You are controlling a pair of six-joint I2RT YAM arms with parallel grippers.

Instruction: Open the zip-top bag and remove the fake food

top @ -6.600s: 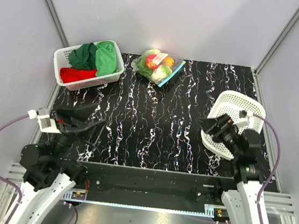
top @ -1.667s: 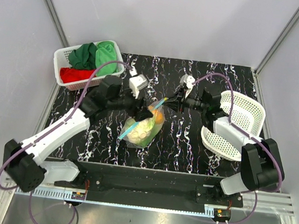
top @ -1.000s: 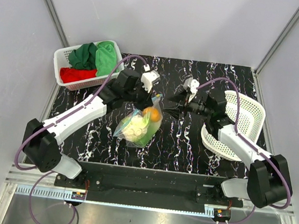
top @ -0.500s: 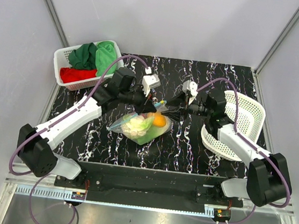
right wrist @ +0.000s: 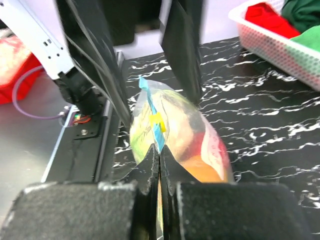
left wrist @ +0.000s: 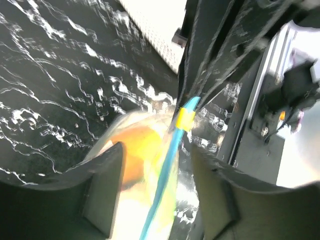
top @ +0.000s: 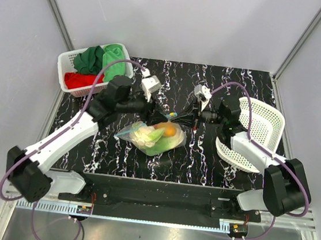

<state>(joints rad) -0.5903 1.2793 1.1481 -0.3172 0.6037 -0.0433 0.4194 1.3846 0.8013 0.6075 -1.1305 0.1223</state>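
1 zip-top bag [top: 153, 140], right gripper [top: 179, 118] pinching it

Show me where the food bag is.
Top view: the zip-top bag is mid-table, its zip edge pinched by the right gripper, with the left gripper open beside it.

One zip-top bag [top: 152, 139] at centre frame; one round orange piece [top: 170, 131] of fake food countable inside; two white baskets, the upper-left basket [top: 62, 67] and right basket [top: 263, 115]; three cloths [top: 112, 62] in the former.
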